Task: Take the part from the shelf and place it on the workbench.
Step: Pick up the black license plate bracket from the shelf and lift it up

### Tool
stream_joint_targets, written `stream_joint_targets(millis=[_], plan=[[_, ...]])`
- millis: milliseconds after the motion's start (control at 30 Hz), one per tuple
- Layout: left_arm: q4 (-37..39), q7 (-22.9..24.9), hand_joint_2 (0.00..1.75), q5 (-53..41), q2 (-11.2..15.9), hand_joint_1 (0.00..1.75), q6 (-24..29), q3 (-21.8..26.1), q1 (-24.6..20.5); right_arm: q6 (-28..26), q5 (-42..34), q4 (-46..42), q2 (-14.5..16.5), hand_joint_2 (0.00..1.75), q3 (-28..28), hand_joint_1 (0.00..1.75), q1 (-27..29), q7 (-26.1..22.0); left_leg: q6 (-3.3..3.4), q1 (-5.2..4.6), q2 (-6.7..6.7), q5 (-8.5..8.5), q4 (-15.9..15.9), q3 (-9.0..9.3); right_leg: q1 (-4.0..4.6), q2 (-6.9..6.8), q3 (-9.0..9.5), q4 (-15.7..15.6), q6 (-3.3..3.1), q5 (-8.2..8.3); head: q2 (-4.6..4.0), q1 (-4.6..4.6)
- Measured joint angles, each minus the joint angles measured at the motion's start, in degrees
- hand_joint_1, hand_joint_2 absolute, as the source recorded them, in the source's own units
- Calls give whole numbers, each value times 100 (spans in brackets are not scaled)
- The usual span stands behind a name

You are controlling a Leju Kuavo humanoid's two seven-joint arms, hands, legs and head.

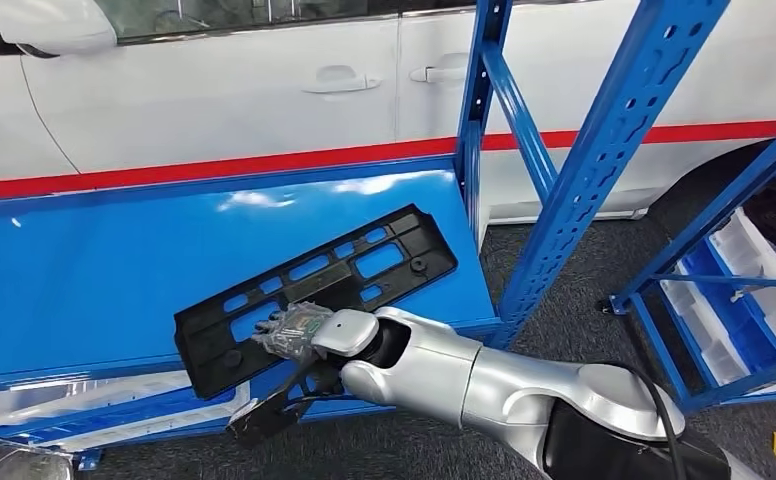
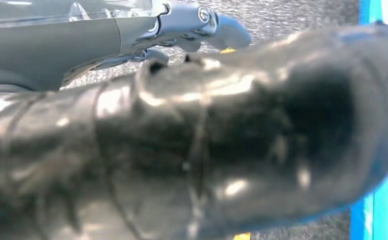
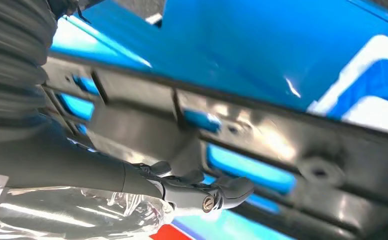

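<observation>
A long black plastic part with several slots lies slantwise on the blue shelf board, its near end sticking out over the front edge. My right hand lies on that near end, and its fingers and thumb are open at the part in the right wrist view. The silver right arm comes in from the lower right. My left hand shows its grey thumb and fingers apart over the speckled floor, holding nothing.
Blue shelf uprights stand right of the board, with a second blue rack and white bins at the far right. A white car with a red stripe is behind the shelf. Grey carpet covers the floor.
</observation>
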Motion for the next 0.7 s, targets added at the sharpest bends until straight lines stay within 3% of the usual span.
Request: stream_joint_targets(millis=[67,100,200,267,300,367,433,567,633,700], plan=[[1,0,0,3,-1,0,0,1,12,-20,-5,-109,-32,175,-10,0,-28,13,65,27,11,39,-78,44,4,-13,-20,71,66,-65,0,9],[1,0,0,3,-2,0,0,2,15,-33,-7,-157,-50,175,-16,0,-49,15,103,41,19,61,-121,69,9,-19,-99,250,89,-179,0,19],[1,-1,0,0,3,0,-5,2,6,-165,-3,-283,-126,175,-24,0,-70,28,163,40,27,71,-147,89,11,-30,-575,1230,115,-632,1,41],[1,-2,0,0,4,0,-17,3,11,-358,35,-377,-188,175,-32,0,-58,49,167,33,21,53,-121,88,12,-31,-714,1461,115,-603,0,43],[1,-3,0,1,2,0,-23,3,16,-481,71,-434,-211,175,-48,0,-58,62,162,32,18,37,-98,88,13,-32,-629,1265,106,-444,1,43],[1,-8,0,1,-7,0,-31,4,18,-739,151,-569,-244,175,-113,0,-65,84,129,23,12,-11,-30,76,17,-32,-287,542,65,-95,1,42],[1,-14,0,-1,-12,0,-37,4,10,-903,204,-704,-270,175,-190,0,-72,100,75,4,4,-45,33,39,29,-23,-79,99,17,28,0,37],[1,-18,0,-1,-7,0,-36,4,9,-953,233,-883,-321,175,-268,0,-73,117,-40,17,5,-101,101,-11,21,-14,-57,9,-90,52,1,27],[1,-18,0,-2,-3,0,-37,4,8,-973,244,-956,-329,175,-299,0,-77,119,-97,33,9,-365,541,-216,-6,-23,-42,-28,-132,74,1,8],[1,-18,0,-8,-6,0,-39,4,8,-997,268,-1000,-344,175,-317,0,-60,128,-145,47,11,-680,1276,-571,-3,-29,-46,-32,-143,74,0,-2]])
